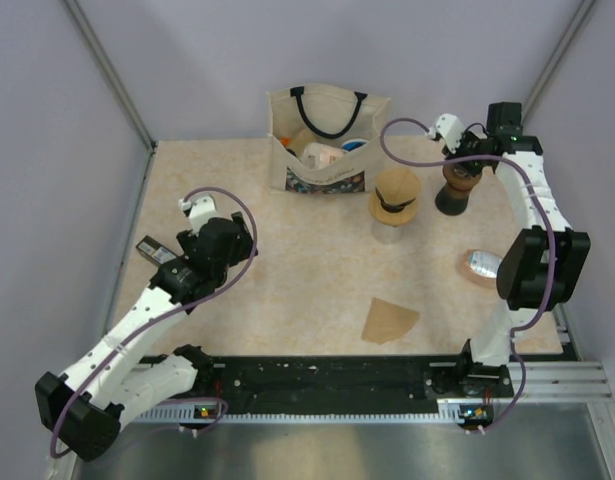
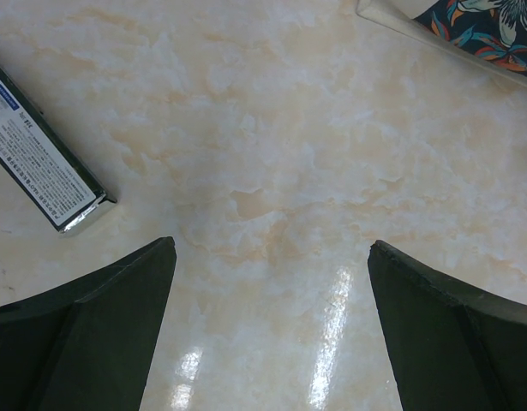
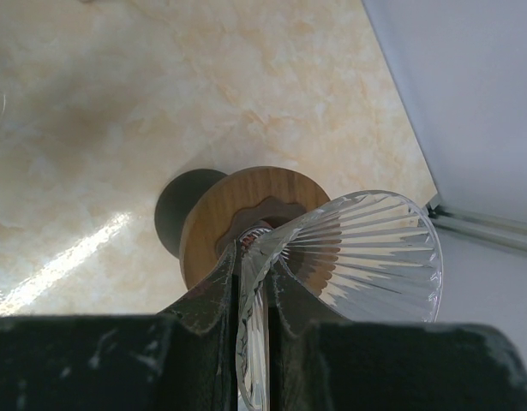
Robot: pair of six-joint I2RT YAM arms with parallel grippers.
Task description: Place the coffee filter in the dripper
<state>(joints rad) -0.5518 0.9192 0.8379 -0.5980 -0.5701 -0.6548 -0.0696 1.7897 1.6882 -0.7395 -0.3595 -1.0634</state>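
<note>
The coffee filter (image 1: pixel 391 320), a flat tan paper wedge, lies on the table near the front, apart from both grippers. My right gripper (image 1: pixel 465 158) (image 3: pixel 253 257) is at the back right, shut on the wall of the dripper (image 3: pixel 366 248) (image 1: pixel 459 172). The dripper is a clear ribbed cone over a separate stand with a round wooden top, and it is held tilted. A dark round shape (image 3: pixel 182 214) shows beyond the wooden top; it is the stand's foot. My left gripper (image 1: pixel 207 238) (image 2: pixel 272 248) hangs wide open over bare table at the left.
A cream tote bag (image 1: pixel 327 140) (image 2: pixel 477 34) stands at the back centre. In front of it, a tan hat-like thing with a dark band (image 1: pixel 395 195) rests on a glass. A dark labelled box (image 1: pixel 152 247) (image 2: pixel 40 158) lies at the left. A small blue-white thing on a tan disc (image 1: pixel 481 265) sits by the right arm.
</note>
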